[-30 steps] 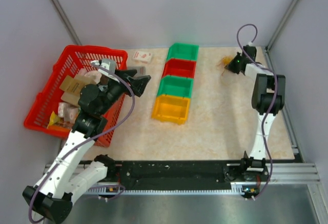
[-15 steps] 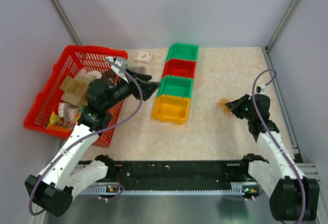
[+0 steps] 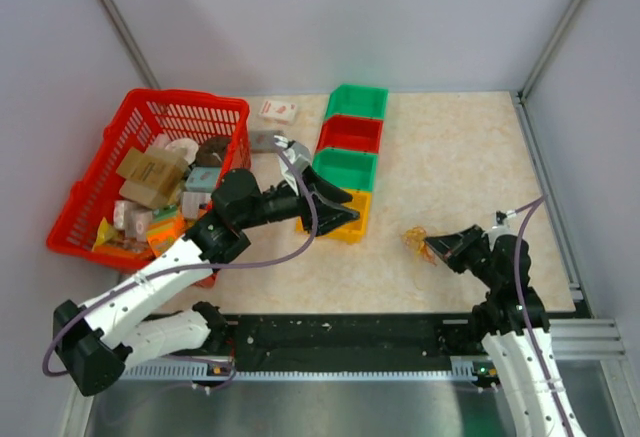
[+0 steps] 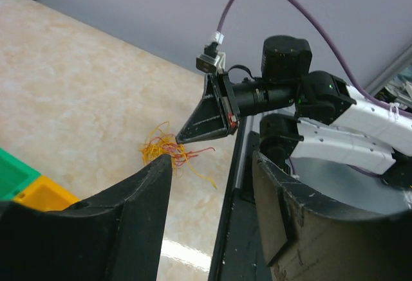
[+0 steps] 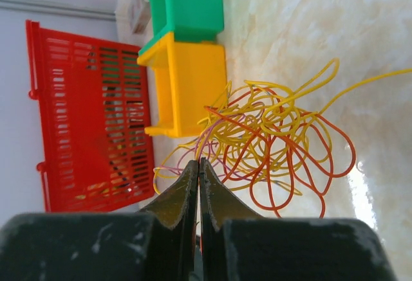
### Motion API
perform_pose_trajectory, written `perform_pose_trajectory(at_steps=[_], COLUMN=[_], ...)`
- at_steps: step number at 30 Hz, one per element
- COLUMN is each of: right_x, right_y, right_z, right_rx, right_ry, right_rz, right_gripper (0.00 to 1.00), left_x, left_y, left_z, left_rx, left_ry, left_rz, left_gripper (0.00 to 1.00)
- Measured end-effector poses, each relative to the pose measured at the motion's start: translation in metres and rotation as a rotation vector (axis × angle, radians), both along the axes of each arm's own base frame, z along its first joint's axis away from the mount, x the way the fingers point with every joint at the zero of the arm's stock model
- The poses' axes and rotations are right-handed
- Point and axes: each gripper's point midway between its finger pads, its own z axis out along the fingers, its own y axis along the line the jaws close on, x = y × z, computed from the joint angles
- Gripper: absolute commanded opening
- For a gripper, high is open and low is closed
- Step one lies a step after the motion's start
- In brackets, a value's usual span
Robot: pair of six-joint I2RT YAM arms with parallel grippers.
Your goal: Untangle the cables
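The cables [image 3: 414,240] are pinched as 1 tangle at the tip of the right gripper [image 3: 430,247], whose jaws are shut on some strands. The left gripper [image 3: 351,210] is held partly open, with nothing in it. The tangle is found straight ahead of it, a little apart, so a loose loop can likely be reached

No legible text anywhere; red print on small white box [image 3: 278,110] at eleven o'clock, too small to read.
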Motion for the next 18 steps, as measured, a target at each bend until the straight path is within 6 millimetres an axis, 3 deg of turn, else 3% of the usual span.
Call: perform_pose_trajectory(at_steps=[2,4,6,8,10,13,18], right_x=[-0.008,-0.012,-0.015,-0.017,-0.019,-0.021,-0.021], right_y=[0.006,0.008,0.011,0.014,0.016,0.019,0.019], right_z=[-0.001,0.004,0.009,0.012,0.012,0.014,0.016], right_rx=[0.056,0.087,0.118,0.143,0.161,0.181,0.203], right_ry=[0.013,0.01,0.001,0.008,0.022,0.032,0.041], right_rz=[0.013,0.019,0.028,0.039,0.046,0.055,0.051], right_gripper=[0.0,0.0,0.0,0.0,0.0,0.0,0.0], left_x=[-0.014,-0.027,-0.049,-0.072,-0.086,-0.083,-0.062], left_y=[-0.008,-0.017,-0.03,-0.045,-0.062,-0.084,-0.103], left_z=[-0.011,-0.031,-0.054,-0.072,-0.089,-0.12,-0.158], left_rx=[-0.002,0.018,0.046,0.076,0.111,0.189,0.283], left_ry=[0.02,0.052,0.08,0.105,0.124,0.161,0.209], left_rz=[-0.033,-0.045,-0.079,-0.121,-0.145,-0.104,-0.006], left_gripper=[0.62,0.7,0.7,0.64,0.52,0.41,0.43])
